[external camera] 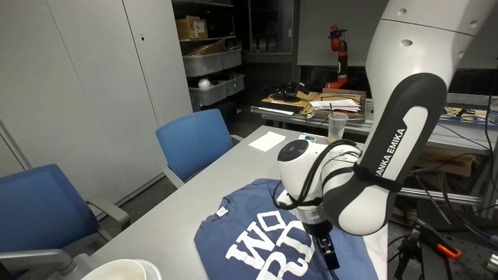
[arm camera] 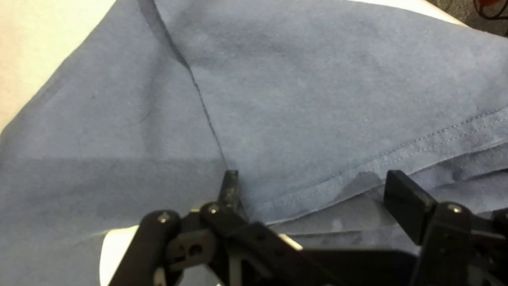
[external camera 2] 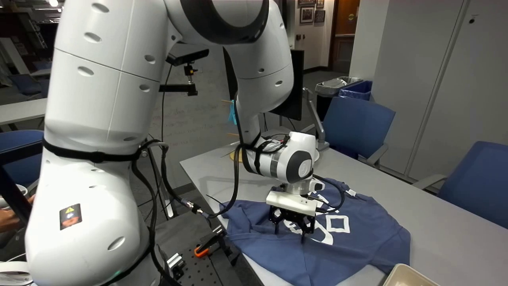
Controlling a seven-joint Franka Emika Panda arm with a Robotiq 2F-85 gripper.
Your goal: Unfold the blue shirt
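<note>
The blue shirt [external camera: 278, 233] is lying on the gray table [external camera: 163, 233], mostly spread, with the cloth beneath the claw [arm camera: 313, 174] looking doubled over. The claw is hovering above the shirt, its fingers [arm camera: 408, 206] standing well apart and gripping nothing; in the wrist view a stitched edge [arm camera: 377, 159] of the shirt is slanting across between them, over further layers. The step in hand is probably lining up on this fold, so the next move is likely calling for pinching only the upper layer and drawing it outward from the shirt's middle. The arm [external camera: 389, 136] is hiding part of the shirt in both exterior views, and in an exterior view the lower border is clipping the shirt's near side [external camera: 229, 268]. Whether the fingertips are touching the shirt, I cannot tell.
</note>
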